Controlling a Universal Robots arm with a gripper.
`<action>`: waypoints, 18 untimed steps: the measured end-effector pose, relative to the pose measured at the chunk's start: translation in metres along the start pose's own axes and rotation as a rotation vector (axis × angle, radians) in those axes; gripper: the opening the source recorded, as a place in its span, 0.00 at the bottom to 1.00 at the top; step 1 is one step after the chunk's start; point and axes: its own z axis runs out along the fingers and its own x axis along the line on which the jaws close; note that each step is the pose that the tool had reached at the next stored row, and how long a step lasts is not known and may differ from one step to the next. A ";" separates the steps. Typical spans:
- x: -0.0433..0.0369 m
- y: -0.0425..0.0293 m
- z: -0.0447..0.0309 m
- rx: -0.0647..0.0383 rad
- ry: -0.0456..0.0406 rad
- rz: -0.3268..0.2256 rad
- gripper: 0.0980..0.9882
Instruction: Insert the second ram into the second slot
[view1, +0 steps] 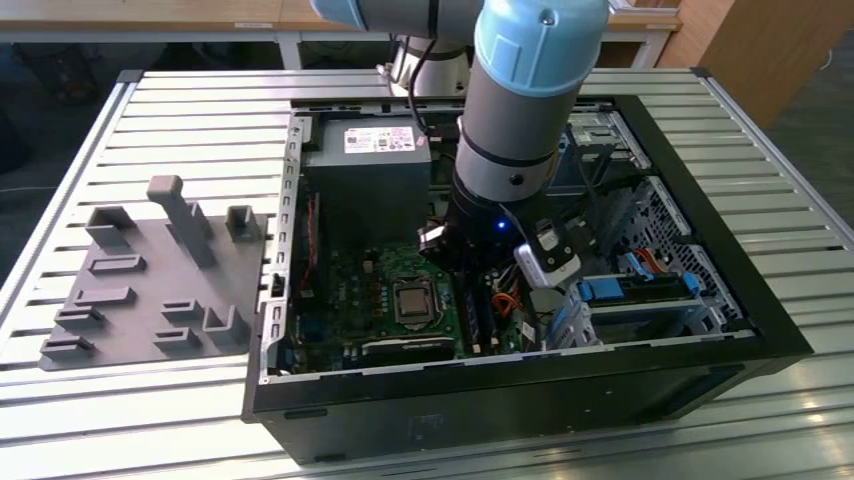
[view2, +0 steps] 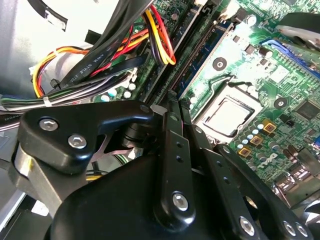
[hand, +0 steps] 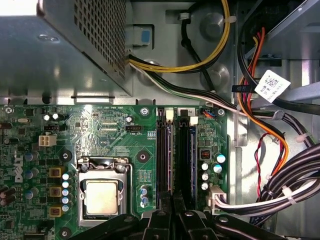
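The gripper (hand: 175, 212) is down over the slots (hand: 176, 150), fingers pressed together on the upright ram (hand: 186, 155) (a blue edge beside the neighbouring slot). Best kept square to the slot, pressed evenly along its length until both end latches close

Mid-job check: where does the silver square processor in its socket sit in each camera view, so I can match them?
Exterior view: the silver square processor lies on the green motherboard, to the exterior view's left of the arm.
First wrist view: the processor lies beside the long black memory slots.
Second wrist view: the processor lies beside those slots.
Shared landmark: the memory slots.
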 end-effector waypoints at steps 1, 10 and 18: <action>0.0000 0.0000 0.0000 0.000 0.0001 0.000 0.04; 0.0000 0.0000 0.0008 0.000 -0.0001 0.000 0.12; 0.0002 0.0003 -0.0097 0.000 -0.0001 0.000 0.12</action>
